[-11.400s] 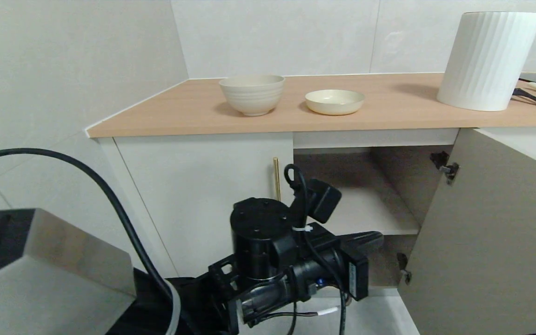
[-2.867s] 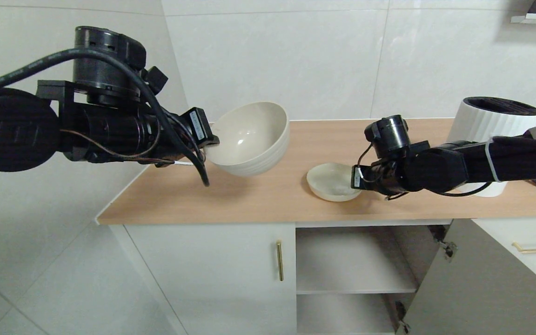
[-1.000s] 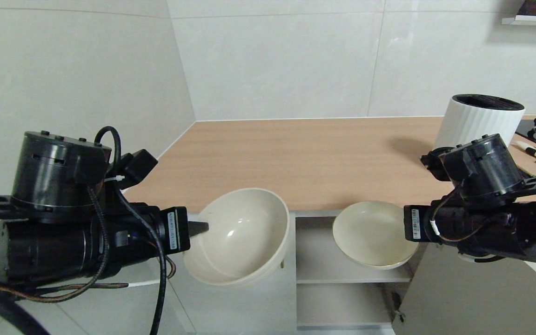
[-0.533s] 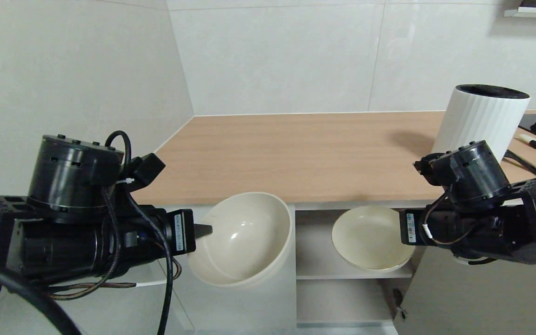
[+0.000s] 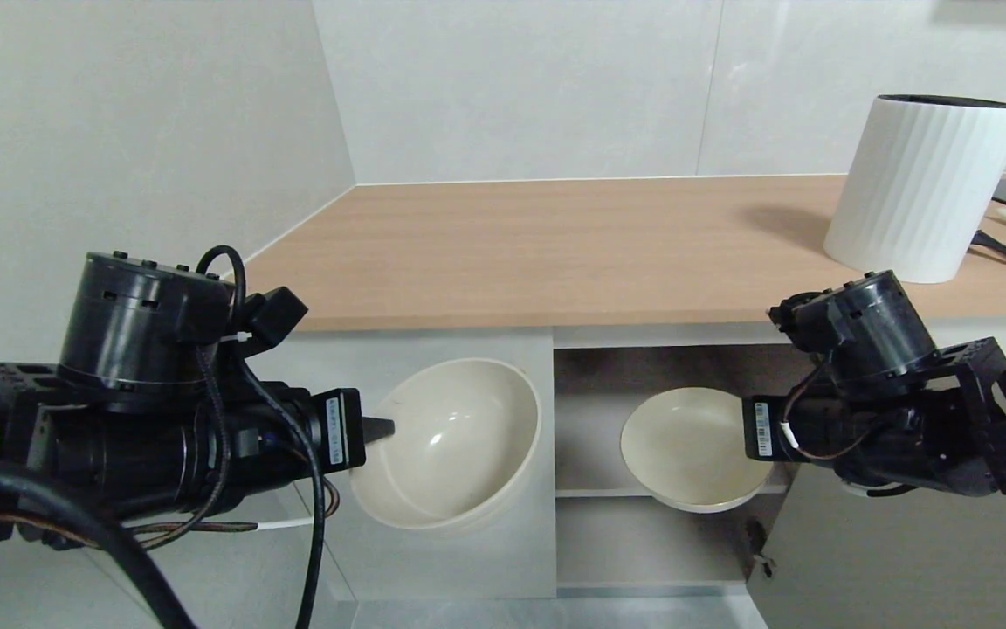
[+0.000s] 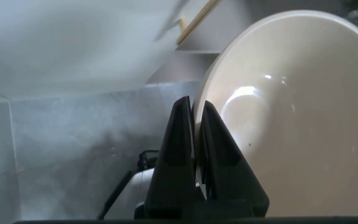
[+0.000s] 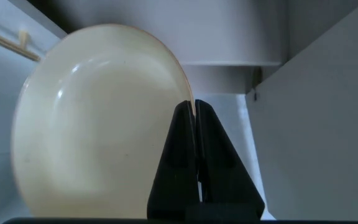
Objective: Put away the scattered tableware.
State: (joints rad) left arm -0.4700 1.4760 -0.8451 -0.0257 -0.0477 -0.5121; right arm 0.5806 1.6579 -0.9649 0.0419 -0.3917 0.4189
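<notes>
Nearest, the deep cream ribbed bowl [image 5: 455, 450] is pinched by its rim in the left gripper [image 5: 381, 428], tilted before the closed door [image 5: 468, 345]. The shallow cream dish [image 5: 686, 445] is clamped likewise in the right gripper [image 5: 752, 430], held at the open cabinet's white shelf [image 5: 595, 494], judged ready for stowing. Barcode stickers [image 5: 335, 441] on both grippers cannot be read.

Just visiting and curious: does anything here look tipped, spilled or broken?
The bowl and the dish hang tilted, each gripped at its rim, before the open cupboard. Both look empty; nothing spilled or cracked.
</notes>
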